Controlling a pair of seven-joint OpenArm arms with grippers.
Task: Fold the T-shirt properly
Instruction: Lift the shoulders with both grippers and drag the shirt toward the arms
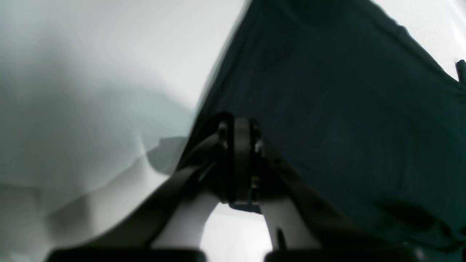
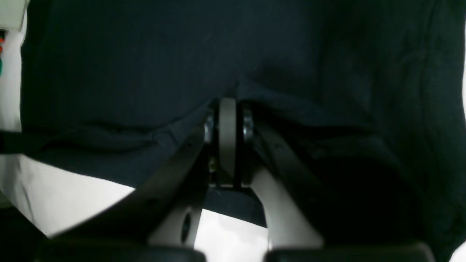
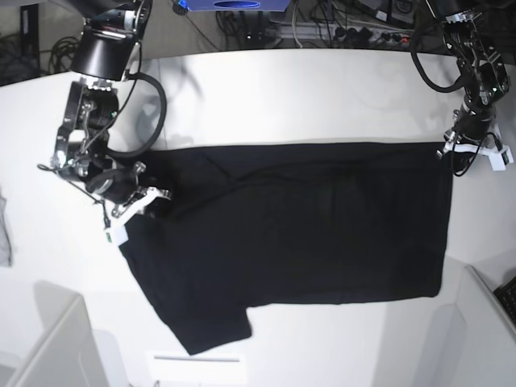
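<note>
The black T-shirt (image 3: 306, 226) lies spread on the white table (image 3: 282, 97), plain face up, with one sleeve (image 3: 211, 326) pointing to the front. My left gripper (image 3: 448, 150) is at the shirt's far right corner, shut on its edge. In the left wrist view the closed fingers (image 1: 241, 131) pinch the cloth (image 1: 346, 109), which stretches away to the right. My right gripper (image 3: 149, 197) is at the shirt's left end, shut on the cloth. In the right wrist view its closed fingers (image 2: 227, 109) grip bunched black cloth (image 2: 145, 72).
A small grey cloth scrap (image 3: 5, 234) lies at the table's left edge. White panels stand at the front left (image 3: 48, 339) and front right (image 3: 484, 322). Cables (image 3: 339, 20) run along the back.
</note>
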